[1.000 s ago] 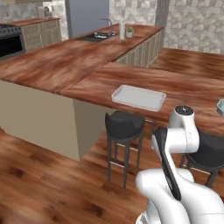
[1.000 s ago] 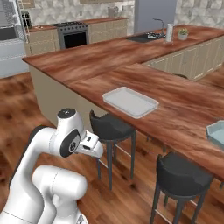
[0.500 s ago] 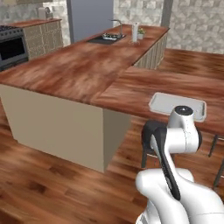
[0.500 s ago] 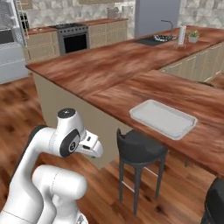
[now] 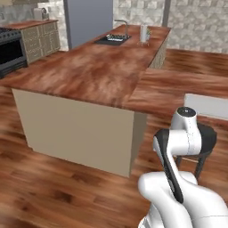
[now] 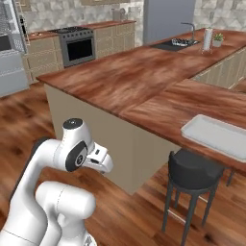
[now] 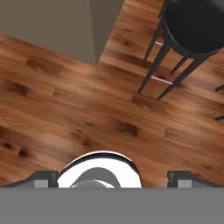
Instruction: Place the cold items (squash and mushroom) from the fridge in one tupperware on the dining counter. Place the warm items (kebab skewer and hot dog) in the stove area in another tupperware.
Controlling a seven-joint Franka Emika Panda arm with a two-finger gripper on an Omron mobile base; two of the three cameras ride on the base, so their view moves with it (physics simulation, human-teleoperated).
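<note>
1. The gripper hangs low, pointing down at the wood floor; its two dark tips sit far apart at the bottom corners of the hand view, jaws released, nothing between them.
2. A black stool stands on the floor beside the counter's beige end wall.
3. One tupperware, a shallow pale tray, rests on the dining counter near its front edge, directly above the stool and to the right of the arm.
4. Far along the counter: a sink with a faucet, and just right of it a pale cylindrical container.
5. Stove against the far left wall; grey fridge left of the stove.
6. Squash, mushroom, skewer and hot dog cannot be made out.
</note>
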